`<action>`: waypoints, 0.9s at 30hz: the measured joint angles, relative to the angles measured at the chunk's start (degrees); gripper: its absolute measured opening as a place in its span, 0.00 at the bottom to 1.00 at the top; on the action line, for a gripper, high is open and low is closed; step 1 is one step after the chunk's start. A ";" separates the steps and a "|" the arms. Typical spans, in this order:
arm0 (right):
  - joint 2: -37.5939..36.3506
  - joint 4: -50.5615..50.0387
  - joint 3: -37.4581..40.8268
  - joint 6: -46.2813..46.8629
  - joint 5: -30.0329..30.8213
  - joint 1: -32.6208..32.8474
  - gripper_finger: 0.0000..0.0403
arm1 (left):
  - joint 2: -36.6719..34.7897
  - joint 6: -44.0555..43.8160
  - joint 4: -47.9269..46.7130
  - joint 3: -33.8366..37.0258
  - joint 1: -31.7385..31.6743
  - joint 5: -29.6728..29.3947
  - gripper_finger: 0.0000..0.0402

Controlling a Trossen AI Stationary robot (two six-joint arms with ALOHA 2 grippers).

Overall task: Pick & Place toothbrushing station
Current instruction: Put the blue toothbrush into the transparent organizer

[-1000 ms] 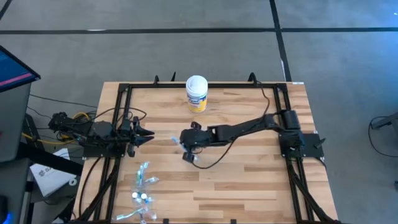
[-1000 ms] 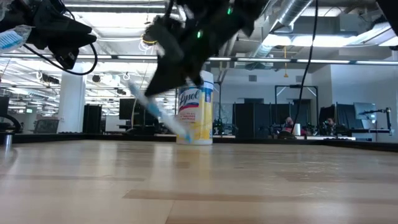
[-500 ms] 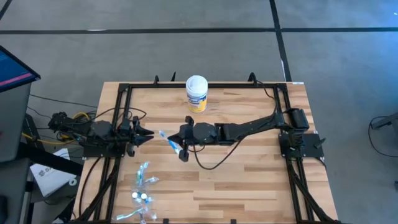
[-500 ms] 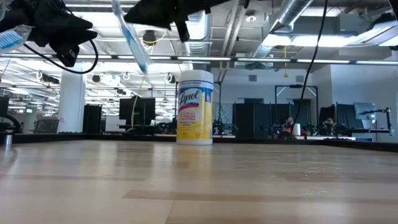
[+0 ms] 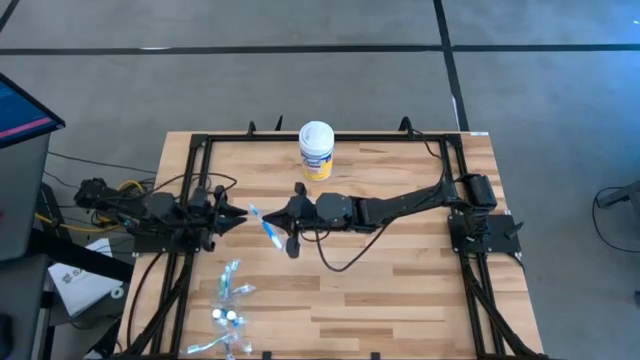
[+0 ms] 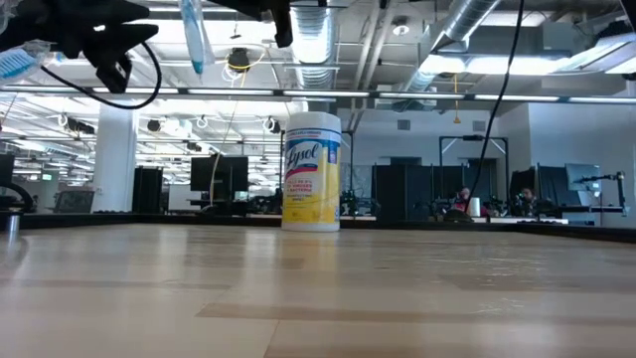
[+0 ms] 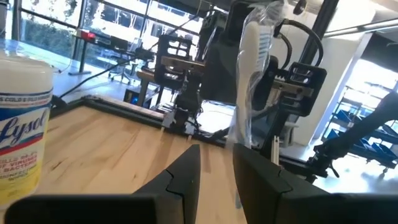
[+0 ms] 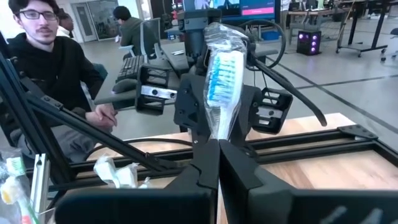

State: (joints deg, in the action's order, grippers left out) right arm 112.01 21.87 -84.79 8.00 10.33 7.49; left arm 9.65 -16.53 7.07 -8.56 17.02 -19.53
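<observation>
A toothbrush (image 5: 264,226) in a clear wrapper, with white and blue bristles (image 8: 222,74), is held up over the table's left middle by my right gripper (image 5: 283,218), which is shut on it. My left gripper (image 5: 243,215) points level at it from the table's left. Its fingers (image 7: 186,171) stand apart, just short of the wrapper (image 7: 250,56), with nothing between them. More wrapped pieces of the toothbrushing station (image 5: 230,305) lie in a loose pile on the table's near left. My right gripper pinches the wrapped toothbrush between its two fingers (image 8: 205,163), below the bristle end (image 8: 219,127). The fingers come level from the table's right and lie across it. The toothbrush stands nearly upright, lifted well clear of the table (image 6: 193,40).
A white and yellow wipes canister (image 5: 316,150) stands at the table's far middle. Black frame rails (image 5: 200,180) run along the table's edges. A seated person (image 8: 43,56) shows beyond the table's left side.
My right gripper has risen and tipped from slanting down to level, and has gone a little toward the left gripper. The toothbrush, which slanted with its lower end near the table, has been lifted high and now stands nearly upright.
</observation>
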 joint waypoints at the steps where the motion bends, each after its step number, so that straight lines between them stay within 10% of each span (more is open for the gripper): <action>1: 0.00 0.06 0.00 -0.04 0.00 0.00 0.00 | 1.13 0.42 1.33 0.00 0.00 -0.03 0.22; 14: 0.02 -0.15 0.00 -0.54 0.04 -0.11 0.00 | 19.69 4.50 20.52 0.00 -0.09 4.15 0.26; 27: 0.07 0.52 0.00 -0.52 0.07 -0.10 0.00 | 22.79 6.11 27.70 0.00 -0.11 2.47 0.40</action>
State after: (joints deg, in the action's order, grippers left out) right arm 112.07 22.39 -84.79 7.49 10.39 7.39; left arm 32.45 -10.42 34.76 -8.56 16.91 -17.06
